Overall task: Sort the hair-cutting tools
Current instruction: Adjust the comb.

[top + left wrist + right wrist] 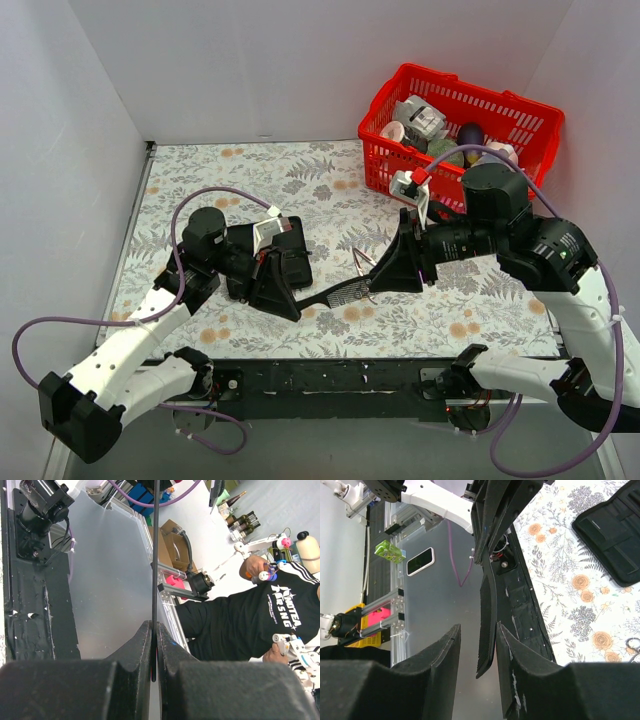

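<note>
**A:** Which step of the sort are we on?

**B:** A hand-over, by our reading. Our left gripper (285, 300) is pinched tight on the handle end of the black comb (335, 293). In the left wrist view the comb shows only as a thin line between the closed fingers.

**A:** And the right gripper (382, 285)?

**B:** It is about a third open and straddles the toothed end. In the right wrist view there is a clear gap between the comb and 1 of the fingers (445, 655), and the comb sits just beside the other. We would not call that a grip yet.

**A:** So where is the comb exactly?

**B:** It spans the 2 grippers over the near middle of the flowered table (480, 310), just right of the black case (290, 250). We cannot tell how high it sits above the cloth.

**A:** What does the next move ask of us?

**B:** The right jaws need to come fully onto the comb before the left lets go. The comb is thin and the teeth may flex, so the pads should land flat on its faces. The left should release only once the right has it firmly.

**A:** Anything else waiting?

**B:** 1 pair of scissors (362, 262) lies on the cloth just beyond the comb, close to the right gripper. The red basket (385, 110) sits at the far right, and we cannot tell which spot the comb is meant for.
</note>
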